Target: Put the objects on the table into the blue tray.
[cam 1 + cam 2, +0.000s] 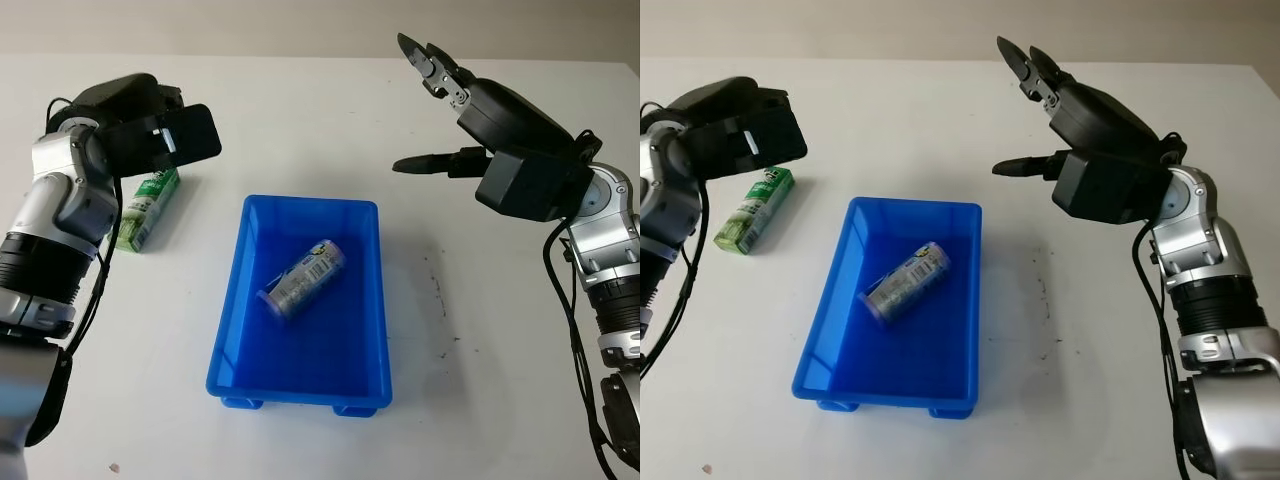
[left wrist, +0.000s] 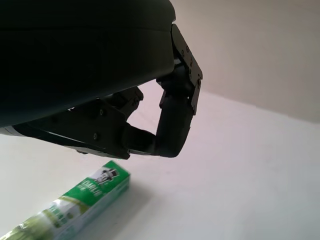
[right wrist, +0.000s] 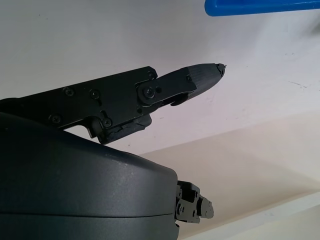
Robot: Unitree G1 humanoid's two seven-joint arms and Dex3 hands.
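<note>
A white desk (image 1: 300,120) carries a blue tray (image 1: 370,300) at its middle. A silver can (image 1: 302,280) lies tilted on its side inside the tray. A green carton (image 1: 148,208) lies flat on the desk, left of the tray and apart from it. The left hand (image 1: 165,135) hangs above the carton; the left wrist view shows its fingers (image 2: 172,115) curled together, holding nothing, the carton beneath untouched. The right hand (image 1: 1080,120) is raised beyond the tray's right side, open, gripping nothing.

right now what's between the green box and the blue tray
Nothing: in the right eye view, only bare white table lies between the green box and the blue tray.
</note>
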